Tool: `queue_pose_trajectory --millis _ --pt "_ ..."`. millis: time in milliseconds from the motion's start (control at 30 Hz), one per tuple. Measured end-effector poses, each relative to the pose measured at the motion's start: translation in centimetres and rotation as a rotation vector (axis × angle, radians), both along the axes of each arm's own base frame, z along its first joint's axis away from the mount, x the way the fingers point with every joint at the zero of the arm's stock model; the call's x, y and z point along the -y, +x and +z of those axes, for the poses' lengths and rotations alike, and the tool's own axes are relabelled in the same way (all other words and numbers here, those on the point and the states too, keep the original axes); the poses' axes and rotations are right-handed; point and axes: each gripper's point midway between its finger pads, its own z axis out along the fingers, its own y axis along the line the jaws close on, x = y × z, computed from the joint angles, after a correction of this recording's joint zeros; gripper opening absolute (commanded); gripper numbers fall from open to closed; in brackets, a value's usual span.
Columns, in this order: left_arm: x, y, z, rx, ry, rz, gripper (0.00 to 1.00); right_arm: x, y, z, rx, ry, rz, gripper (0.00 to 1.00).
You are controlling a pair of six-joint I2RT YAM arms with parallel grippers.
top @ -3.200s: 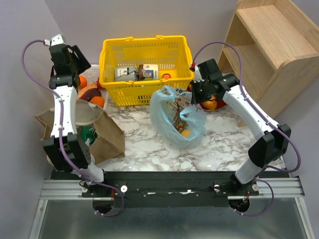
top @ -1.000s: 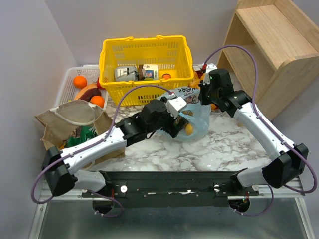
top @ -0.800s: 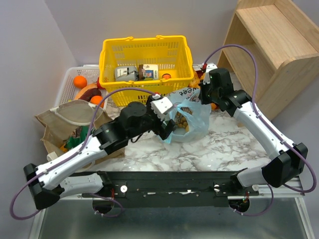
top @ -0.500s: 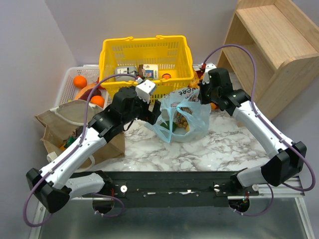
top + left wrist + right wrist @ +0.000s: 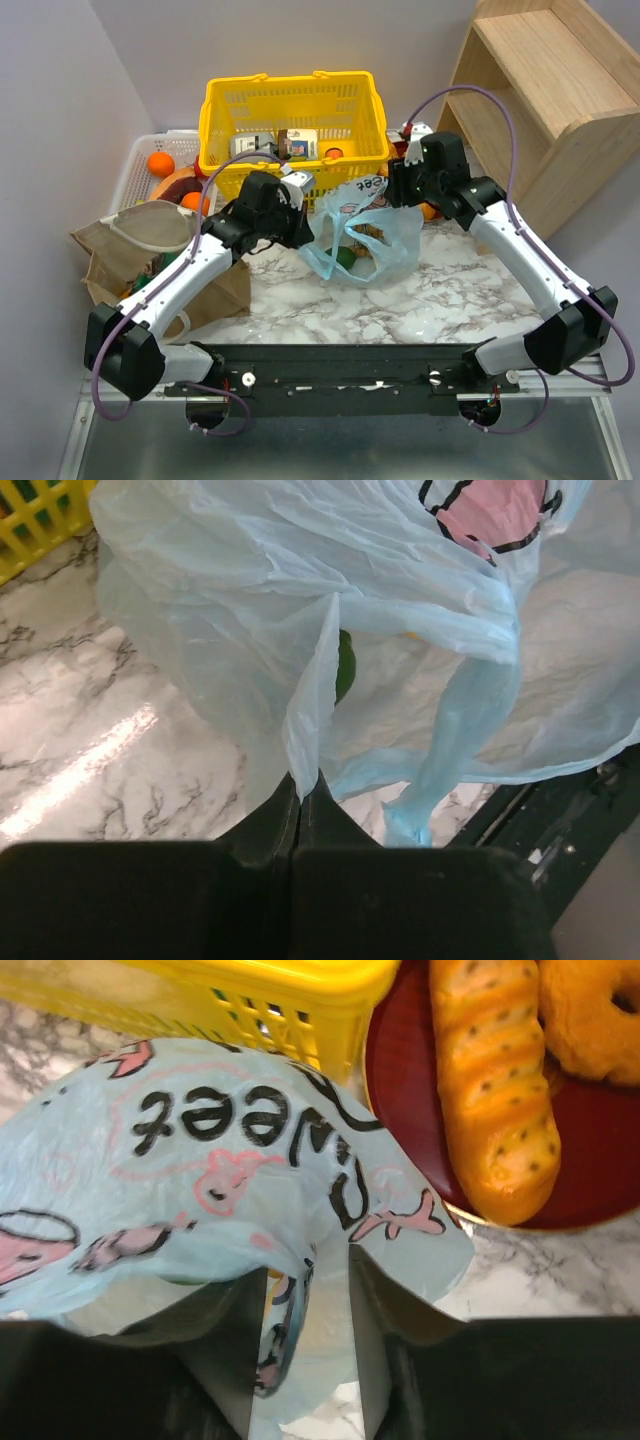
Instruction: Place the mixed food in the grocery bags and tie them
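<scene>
The light-blue grocery bag (image 5: 385,235) with its pink cartoon print lies on the marble table, mouth slumped open toward the left. My left gripper (image 5: 303,214) is shut on a fold of the bag's left edge (image 5: 308,720). A green fruit (image 5: 346,666) shows through the plastic and inside the bag (image 5: 345,258). My right gripper (image 5: 396,188) hangs over the bag's far right rim, open. A loose printed fold of the bag (image 5: 285,1290) droops between its jaws (image 5: 308,1272), unclamped. The tan bag (image 5: 150,235) stands at the left.
The yellow mesh basket (image 5: 295,110) with cartons stands behind the bag. A red plate (image 5: 600,1170) holds a bread loaf (image 5: 495,1100) and a doughnut (image 5: 595,1015) just right of it. A white tray holds oranges (image 5: 160,163) far left. A wooden shelf (image 5: 550,90) stands at the right.
My left gripper has closed on the bag's left edge. My right gripper has opened, letting go of the bag's right rim, and the bag has sagged flatter.
</scene>
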Motion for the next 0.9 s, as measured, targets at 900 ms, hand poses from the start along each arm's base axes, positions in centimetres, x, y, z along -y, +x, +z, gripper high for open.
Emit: queue_pose_trajectory --millis 900 --pt "-9.0 0.0 5.2 0.214 -0.112 0.232 0.00 9.4 15.4 -6.0 -0.166 -0.032 -0.492 0.71"
